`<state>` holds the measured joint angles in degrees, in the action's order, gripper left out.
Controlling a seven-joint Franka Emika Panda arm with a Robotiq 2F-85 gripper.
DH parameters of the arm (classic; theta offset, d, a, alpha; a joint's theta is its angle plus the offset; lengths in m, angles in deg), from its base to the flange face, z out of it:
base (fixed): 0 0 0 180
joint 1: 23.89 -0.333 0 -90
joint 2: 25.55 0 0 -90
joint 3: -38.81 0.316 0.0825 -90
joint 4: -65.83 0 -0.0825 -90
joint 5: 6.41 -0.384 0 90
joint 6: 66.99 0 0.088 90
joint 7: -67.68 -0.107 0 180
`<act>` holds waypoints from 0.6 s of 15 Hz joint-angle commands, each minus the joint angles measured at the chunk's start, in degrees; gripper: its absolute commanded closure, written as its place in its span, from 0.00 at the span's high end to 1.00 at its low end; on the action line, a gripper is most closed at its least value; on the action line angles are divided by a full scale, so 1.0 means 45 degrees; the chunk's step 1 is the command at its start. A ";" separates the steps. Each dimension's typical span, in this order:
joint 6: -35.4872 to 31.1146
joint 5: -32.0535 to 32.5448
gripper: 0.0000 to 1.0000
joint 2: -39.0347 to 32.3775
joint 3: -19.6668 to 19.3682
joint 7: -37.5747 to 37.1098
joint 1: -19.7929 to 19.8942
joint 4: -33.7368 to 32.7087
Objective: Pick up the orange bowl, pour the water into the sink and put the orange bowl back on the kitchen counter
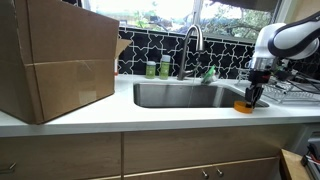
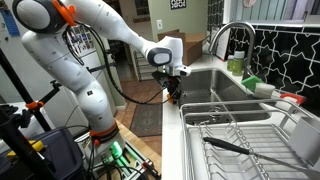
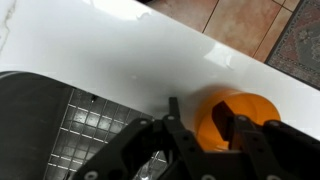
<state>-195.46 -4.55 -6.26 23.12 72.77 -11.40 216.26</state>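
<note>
The orange bowl (image 1: 243,106) sits on the white kitchen counter (image 1: 150,117) at the sink's corner, beside the basin. In the wrist view the bowl (image 3: 258,108) lies just past the sink (image 3: 60,125), which has a wire grid in its bottom. My gripper (image 3: 200,122) points down with one finger outside the bowl's rim and the other inside it, closing in on the wall. In both exterior views the gripper (image 1: 252,97) (image 2: 173,95) is low over the counter edge. The sink (image 1: 185,95) (image 2: 215,92) has a gooseneck faucet (image 1: 191,42). The bowl is partly hidden in an exterior view by the gripper.
A large cardboard box (image 1: 55,60) stands on the counter on the other side of the sink. A wire dish rack (image 2: 250,130) (image 1: 292,90) holding a dark utensil sits close beside the bowl. Green bottles (image 1: 157,68) stand behind the sink. Tiled floor (image 3: 240,20) lies past the counter edge.
</note>
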 commanded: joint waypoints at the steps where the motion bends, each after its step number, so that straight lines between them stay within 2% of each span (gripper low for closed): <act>1: -0.0131 -0.0182 0.11 -0.0213 0.0049 0.0281 0.0081 -0.0036; 2: -0.0098 -0.0156 0.02 -0.0191 0.0069 0.0246 0.0094 -0.0053; 3: -0.0059 -0.0085 0.00 -0.0139 0.0106 0.0182 0.0120 -0.0063; 9: 0.0319 0.0249 0.01 0.0259 0.0069 0.0089 0.0415 -0.0463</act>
<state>-195.46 -4.38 -6.14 23.50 72.77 -11.14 215.15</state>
